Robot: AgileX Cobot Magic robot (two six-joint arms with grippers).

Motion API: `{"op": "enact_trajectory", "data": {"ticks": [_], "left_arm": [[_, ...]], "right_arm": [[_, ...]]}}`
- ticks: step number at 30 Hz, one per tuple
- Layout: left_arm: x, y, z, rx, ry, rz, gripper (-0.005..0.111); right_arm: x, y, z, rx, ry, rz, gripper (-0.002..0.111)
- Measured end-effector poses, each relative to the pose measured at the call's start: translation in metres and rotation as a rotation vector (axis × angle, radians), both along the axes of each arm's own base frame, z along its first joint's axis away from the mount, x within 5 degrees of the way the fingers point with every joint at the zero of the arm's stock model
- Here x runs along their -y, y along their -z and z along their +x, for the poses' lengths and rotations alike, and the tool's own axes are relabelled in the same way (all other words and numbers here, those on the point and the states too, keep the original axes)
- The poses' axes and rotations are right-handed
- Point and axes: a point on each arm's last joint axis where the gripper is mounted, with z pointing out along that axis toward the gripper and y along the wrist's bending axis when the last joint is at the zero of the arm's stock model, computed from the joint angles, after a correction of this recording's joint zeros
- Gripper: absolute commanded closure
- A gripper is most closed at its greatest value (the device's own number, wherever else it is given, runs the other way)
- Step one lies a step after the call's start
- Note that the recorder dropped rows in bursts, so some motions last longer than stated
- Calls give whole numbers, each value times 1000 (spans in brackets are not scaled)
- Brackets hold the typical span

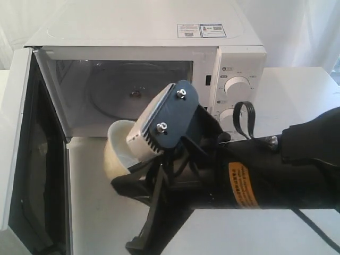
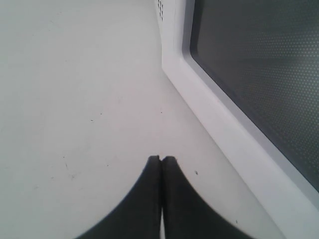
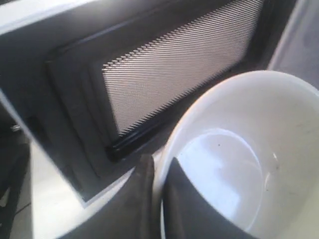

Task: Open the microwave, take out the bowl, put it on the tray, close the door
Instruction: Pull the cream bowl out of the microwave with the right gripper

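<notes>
White microwave point(image 1: 143, 32); cream bowl point(image 1: 118, 146); door window point(image 2: 259, 64) dark, fine-dotted; black fingers point(image 3: 142, 204).

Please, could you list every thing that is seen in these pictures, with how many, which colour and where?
microwave: one, white, at the back of the table
door: one, white with a dark window, swung open on the left
turntable: one, clear glass, inside the cavity
dials: two, white, on the right front panel
stickers: two, white, on top of the microwave
bowl: one, cream-white, in front of the open cavity
table: one, white, under everything
right arm: one, black with an orange label, reaching in from the right
camera: one, white, on the right wrist
right end effector: one, black, shut on the bowl's rim
left end effector: one, black, shut, over the table beside the door
</notes>
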Motion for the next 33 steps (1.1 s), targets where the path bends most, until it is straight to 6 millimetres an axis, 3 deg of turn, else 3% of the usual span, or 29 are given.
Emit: {"op": "enact_trajectory", "data": {"ticks": [3, 7, 13, 21, 27, 30, 33], "left_arm": [[0, 0, 0, 0, 0, 0, 107], [0, 0, 0, 0, 0, 0, 107], [0, 0, 0, 0, 0, 0, 107], [0, 0, 0, 0, 0, 0, 107], [0, 0, 0, 0, 0, 0, 107], [0, 0, 0, 0, 0, 0, 107], [0, 0, 0, 0, 0, 0, 107]], "right_arm": [[5, 11, 3, -60, 82, -8, 108], [5, 31, -3, -156, 67, -39, 108], [14, 42, 4, -143, 156, -82, 108], [36, 26, 20, 90, 366, -129, 108], [63, 23, 38, 305, 578, -410, 108], [73, 24, 42, 258, 632, -603, 108], [75, 24, 36, 121, 567, -760, 108]]}}
